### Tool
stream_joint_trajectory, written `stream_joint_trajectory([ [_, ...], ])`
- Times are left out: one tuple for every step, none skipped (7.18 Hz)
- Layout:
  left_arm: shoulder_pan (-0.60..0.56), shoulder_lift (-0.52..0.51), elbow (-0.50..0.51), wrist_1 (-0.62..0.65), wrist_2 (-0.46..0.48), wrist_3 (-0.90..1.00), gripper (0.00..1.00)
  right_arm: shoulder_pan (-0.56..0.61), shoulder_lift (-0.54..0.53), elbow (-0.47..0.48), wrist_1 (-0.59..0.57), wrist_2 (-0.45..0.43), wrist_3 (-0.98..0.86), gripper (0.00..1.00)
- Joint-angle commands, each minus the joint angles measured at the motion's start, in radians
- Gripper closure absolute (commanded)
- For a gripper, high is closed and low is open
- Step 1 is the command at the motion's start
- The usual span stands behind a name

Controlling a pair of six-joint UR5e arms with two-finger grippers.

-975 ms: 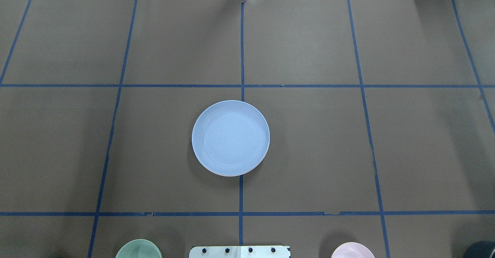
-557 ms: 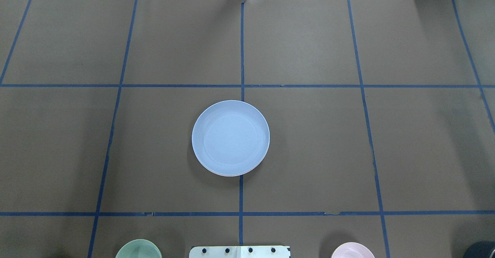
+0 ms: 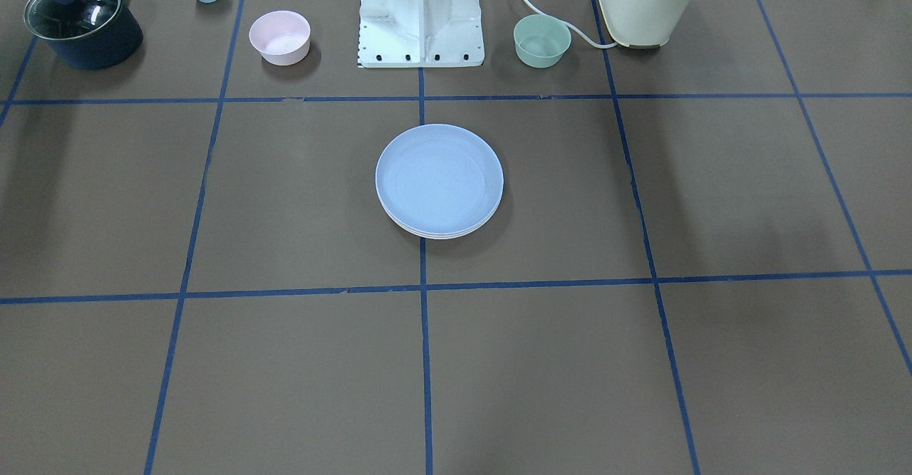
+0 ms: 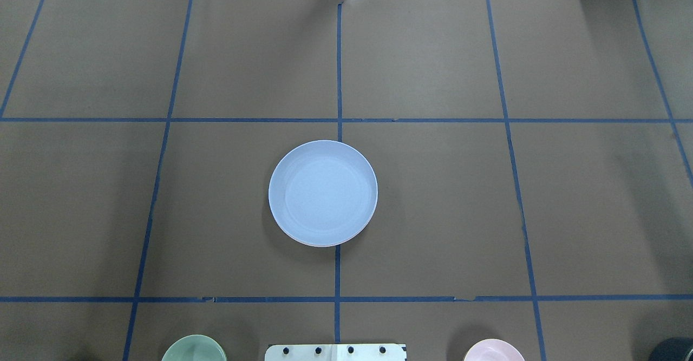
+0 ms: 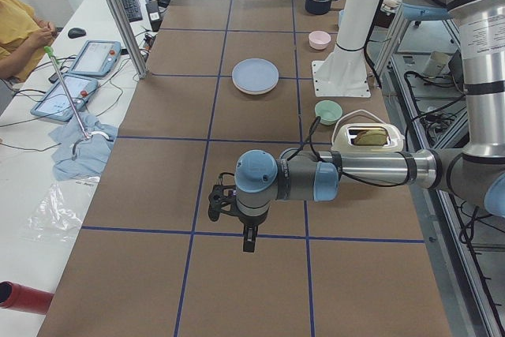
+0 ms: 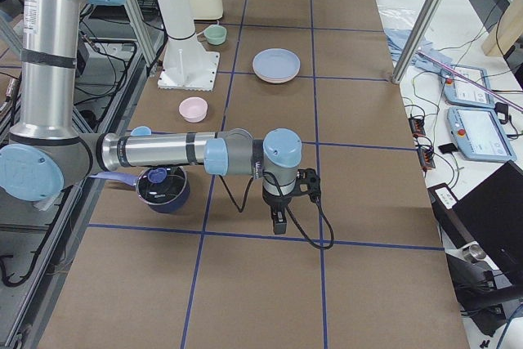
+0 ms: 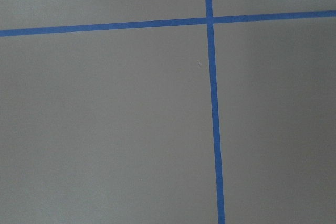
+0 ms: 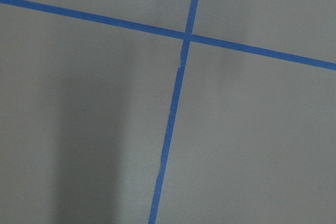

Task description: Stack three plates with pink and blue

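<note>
Nearest in the left-end view, the left gripper [image 5: 248,237] hangs over the brown paper-covered table [image 5: 150,195] with nothing in it, can't tell how wide it's open; same deal for the right gripper [image 6: 279,222] at the other end. Further along, mid-table, sits the light blue round shallow plastic plate [image 4: 322,193] topping a stack, paler plate rims [image 3: 445,235] peeking out underneath.

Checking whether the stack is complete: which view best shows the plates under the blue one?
Exterior front-facing: paler rims peek out under the blue plate at its near edge. Overhead shows almost only the blue top. Both side views show the stack small and distant. The wrist cameras show only table and tape.
</note>
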State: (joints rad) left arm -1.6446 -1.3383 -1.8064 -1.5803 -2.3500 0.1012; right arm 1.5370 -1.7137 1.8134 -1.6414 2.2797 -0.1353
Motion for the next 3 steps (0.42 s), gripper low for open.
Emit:
stream_joint_trajectory([
  [0.0, -0.001, -0.005, -0.003, 0.0, 0.0, 0.0, 0.0, -0.009, 0.007, 0.0, 0.001, -0.003, 0.0],
  [0.0, -0.001, -0.007, -0.003, 0.0, 0.0, 0.0, 0.002, -0.015, 0.029, 0.0, 0.003, -0.001, 0.0],
  [0.0, -0.001, -0.007, -0.003, 0.0, 0.0, 0.0, 0.002, -0.026, 0.033, 0.0, 0.004, -0.001, 0.0],
])
